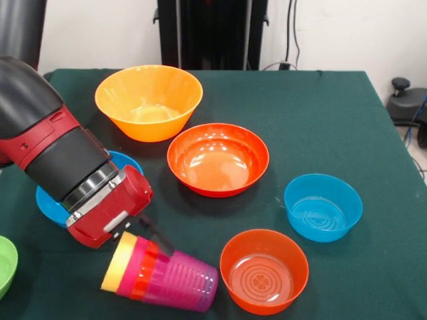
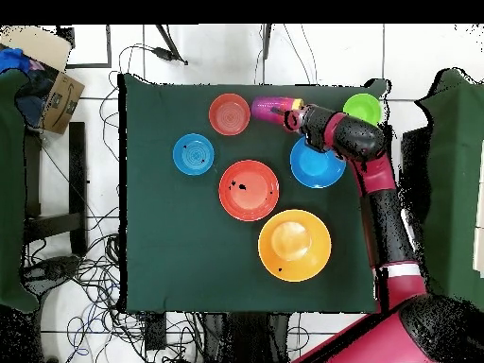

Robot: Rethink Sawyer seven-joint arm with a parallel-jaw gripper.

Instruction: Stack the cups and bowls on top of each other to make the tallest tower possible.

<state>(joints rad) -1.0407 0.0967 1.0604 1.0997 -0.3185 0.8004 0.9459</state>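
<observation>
Shiny plastic cup tower (image 1: 163,275) lies sideways, purple cup outside. Gripper (image 1: 148,235) at 12 o'clock; jaw state unclear.

You are seeing a tower (image 1: 163,272) showing purple, orange, crimson and yellow on green cloth (image 1: 320,120); bowls are glowing orange-yellow (image 1: 149,101), red-orange (image 1: 217,159), blue (image 1: 323,207).

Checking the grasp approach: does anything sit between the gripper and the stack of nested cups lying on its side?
Nothing visible does. The gripper is already at the stack of cups, by its yellow-rimmed end, with no other item between them. The nearest bowls, the large blue bowl and small orange bowl, sit off to the sides.
</observation>
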